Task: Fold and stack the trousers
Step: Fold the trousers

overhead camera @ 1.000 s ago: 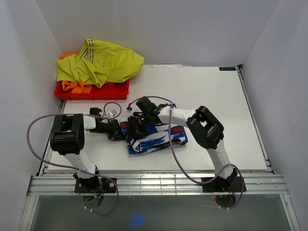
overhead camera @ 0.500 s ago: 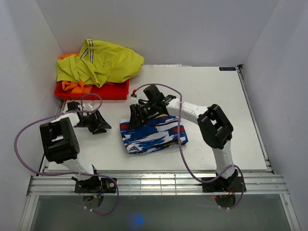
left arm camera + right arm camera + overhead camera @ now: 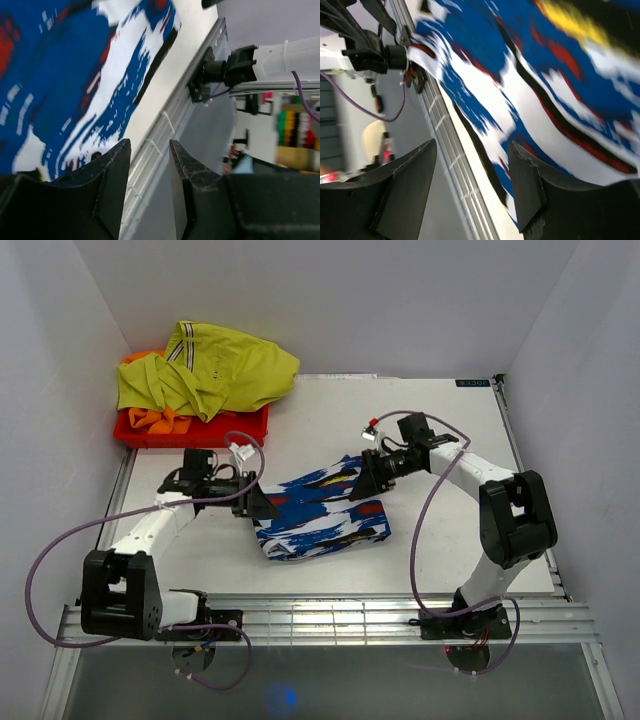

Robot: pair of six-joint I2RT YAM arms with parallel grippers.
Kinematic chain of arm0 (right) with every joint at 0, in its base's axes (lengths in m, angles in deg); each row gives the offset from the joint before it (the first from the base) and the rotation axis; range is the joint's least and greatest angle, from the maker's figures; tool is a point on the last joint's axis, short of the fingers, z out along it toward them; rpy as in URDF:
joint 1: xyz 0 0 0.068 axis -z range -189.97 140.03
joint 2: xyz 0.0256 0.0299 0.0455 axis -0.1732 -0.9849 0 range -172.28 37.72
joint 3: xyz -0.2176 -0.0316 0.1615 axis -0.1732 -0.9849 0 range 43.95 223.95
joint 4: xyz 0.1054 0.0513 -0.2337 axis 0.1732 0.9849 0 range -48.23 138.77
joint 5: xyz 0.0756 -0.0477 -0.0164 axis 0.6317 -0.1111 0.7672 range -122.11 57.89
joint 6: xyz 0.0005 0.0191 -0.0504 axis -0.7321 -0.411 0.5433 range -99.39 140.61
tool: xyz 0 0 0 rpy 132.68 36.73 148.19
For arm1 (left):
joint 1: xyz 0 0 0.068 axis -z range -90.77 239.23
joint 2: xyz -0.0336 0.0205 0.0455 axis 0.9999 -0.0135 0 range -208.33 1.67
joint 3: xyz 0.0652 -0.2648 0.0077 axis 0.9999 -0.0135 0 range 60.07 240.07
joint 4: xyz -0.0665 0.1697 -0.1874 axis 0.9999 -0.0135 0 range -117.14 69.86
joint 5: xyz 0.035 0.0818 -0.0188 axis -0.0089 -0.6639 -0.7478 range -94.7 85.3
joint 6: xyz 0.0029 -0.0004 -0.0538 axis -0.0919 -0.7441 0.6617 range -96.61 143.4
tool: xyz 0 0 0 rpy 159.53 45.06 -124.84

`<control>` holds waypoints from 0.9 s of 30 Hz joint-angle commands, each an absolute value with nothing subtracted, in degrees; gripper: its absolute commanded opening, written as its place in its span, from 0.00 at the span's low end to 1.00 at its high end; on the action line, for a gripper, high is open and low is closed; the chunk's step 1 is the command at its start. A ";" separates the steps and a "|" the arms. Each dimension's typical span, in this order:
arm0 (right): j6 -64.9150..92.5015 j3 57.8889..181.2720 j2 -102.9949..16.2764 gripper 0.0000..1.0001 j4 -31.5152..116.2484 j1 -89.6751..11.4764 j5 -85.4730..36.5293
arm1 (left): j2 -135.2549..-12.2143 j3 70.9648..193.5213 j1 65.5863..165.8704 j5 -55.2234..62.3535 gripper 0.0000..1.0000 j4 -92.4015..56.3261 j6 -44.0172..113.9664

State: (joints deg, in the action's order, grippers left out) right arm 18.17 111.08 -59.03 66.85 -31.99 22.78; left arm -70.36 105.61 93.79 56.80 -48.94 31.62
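The trousers [image 3: 318,512] lie folded in a blue, white, red and black bundle at the middle of the table. They fill the upper left of the left wrist view [image 3: 60,75] and the upper right of the right wrist view [image 3: 545,85]. My left gripper [image 3: 262,503] is at the bundle's left edge; in its wrist view the left gripper [image 3: 148,146] is open with nothing between the jaws. My right gripper [image 3: 361,484] is at the bundle's upper right corner; in its wrist view the right gripper [image 3: 472,146] is open wide and empty, beside the fabric.
A red bin [image 3: 205,430] stands at the back left, holding a yellow-green garment [image 3: 215,375] and an orange garment [image 3: 152,419]. The metal rail [image 3: 320,620] runs along the table's near edge. White walls close in the left, back and right.
My left arm swung from the far left back to the trousers' left edge. My right gripper moved right, from the bundle's top left to its upper right corner, where the fabric now reaches further out.
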 commanded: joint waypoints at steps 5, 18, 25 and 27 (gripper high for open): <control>27.63 101.88 -65.37 0.62 76.66 -24.65 28.36 | -80.23 94.27 96.96 55.96 0.44 -38.95 46.07; 23.07 99.92 -71.26 0.61 69.19 -24.12 24.14 | -104.42 113.24 89.32 46.10 0.37 -45.28 35.01; 23.60 108.43 -63.80 0.60 72.18 -24.21 24.75 | -89.58 112.72 89.67 57.35 0.43 -48.79 27.80; 22.90 111.08 -61.60 0.60 72.01 -24.12 24.23 | -85.02 114.55 89.67 58.66 0.45 -48.71 26.65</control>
State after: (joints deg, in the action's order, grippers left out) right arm 22.41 104.96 -67.42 73.02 -24.10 25.36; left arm -94.16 111.97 89.46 53.96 -48.63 31.78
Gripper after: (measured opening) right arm 0.602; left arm 0.440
